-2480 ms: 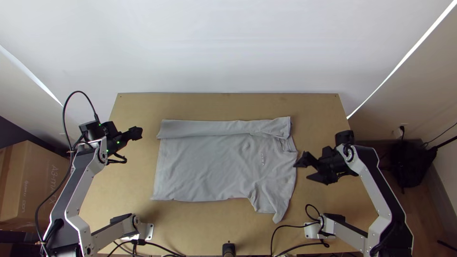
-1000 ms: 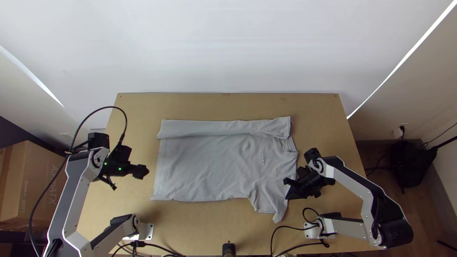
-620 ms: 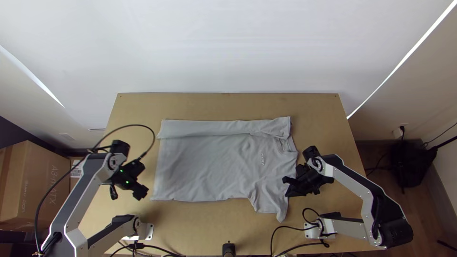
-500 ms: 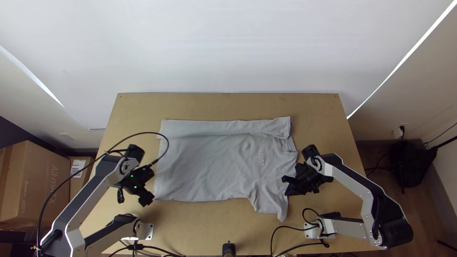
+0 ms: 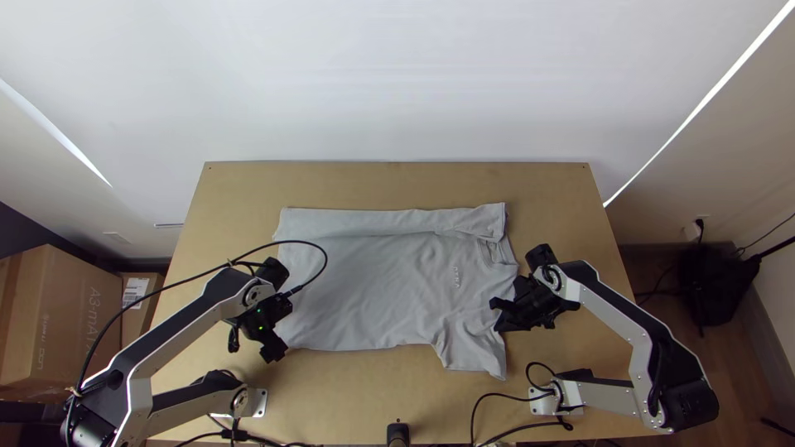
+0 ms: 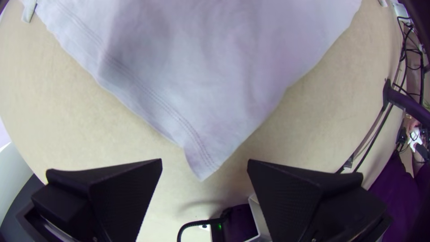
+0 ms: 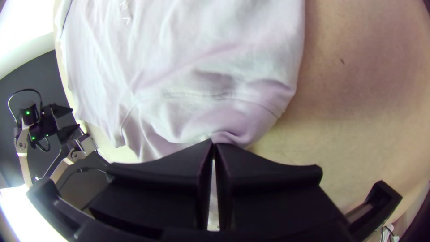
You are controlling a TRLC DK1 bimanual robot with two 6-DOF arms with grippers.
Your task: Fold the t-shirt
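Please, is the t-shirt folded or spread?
Partly folded: the t-shirt has its far side turned over in a strip; the rest lies mostly spread.

Lies mostly spread on the desk (image 5: 397,184), a pale grey t-shirt (image 5: 373,290) with collar (image 5: 501,251) toward the right edge. Has its far side folded over in a long strip. Wrinkles at the near sleeve (image 5: 476,352), pinched in the right claw (image 5: 502,316).

You are in what looks like a robotics lab or workroom: two robot arms (image 5: 609,313) stand at a plain wooden table (image 5: 397,186), cables (image 5: 242,434) trail along its near edge, and cardboard boxes (image 5: 58,323) sit at the left.
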